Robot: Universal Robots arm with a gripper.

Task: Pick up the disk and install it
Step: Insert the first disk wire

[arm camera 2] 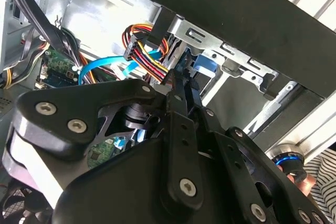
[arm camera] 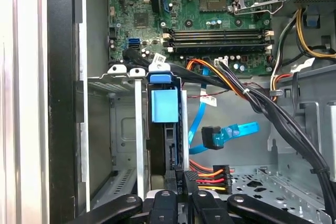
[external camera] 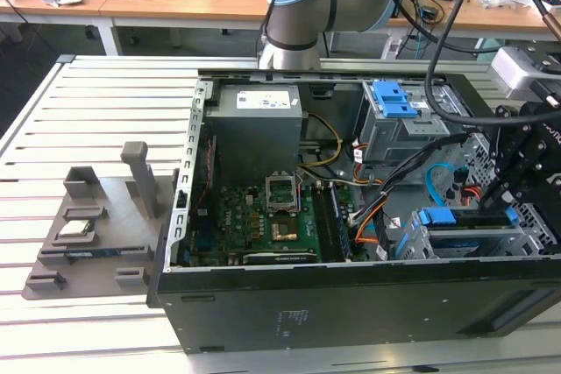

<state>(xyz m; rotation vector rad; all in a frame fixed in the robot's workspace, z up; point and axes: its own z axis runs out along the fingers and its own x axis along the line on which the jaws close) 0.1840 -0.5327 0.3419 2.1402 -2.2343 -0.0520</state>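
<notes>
The disk, black with bright blue end parts, sits in the drive cage at the front corner of the open computer case, on the exterior view's right. In the first wrist view the disk stands edge-on between the cage's silver rails. My gripper hangs over the cage at the disk's outer end. In both wrist views the fingers lie together, and the gripper is shut with its tips against the disk's edge. Nothing shows between the fingers. A blue part of the disk appears just beyond the gripper.
The case holds a motherboard, a grey power supply and a second cage with a blue latch. Black and coloured cables and a blue data cable run beside the cage. A grey fixture with a processor chip lies left.
</notes>
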